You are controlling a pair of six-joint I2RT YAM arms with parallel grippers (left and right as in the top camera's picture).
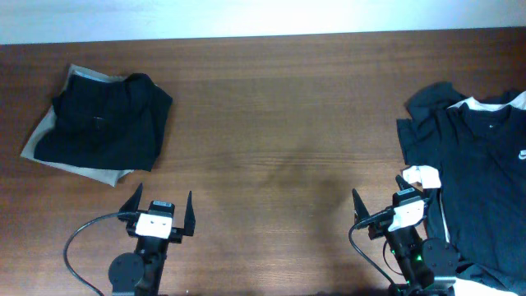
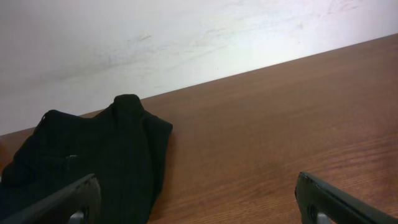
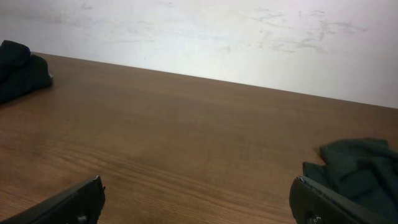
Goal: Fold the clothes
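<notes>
A black T-shirt with a small white logo (image 1: 485,173) lies spread at the table's right edge, on other black and white garments. Its near corner shows in the right wrist view (image 3: 357,168). A folded black shirt (image 1: 103,119) lies on a beige one (image 1: 37,136) at the back left; it also shows in the left wrist view (image 2: 87,162). My left gripper (image 1: 158,207) is open and empty near the front edge, below the folded pile. My right gripper (image 1: 393,201) is open and empty, just left of the spread shirt.
The brown wooden table (image 1: 279,148) stretches bare between the two piles. A white wall (image 3: 199,31) runs behind the table's far edge. A black cable (image 1: 78,238) loops beside the left gripper's wrist.
</notes>
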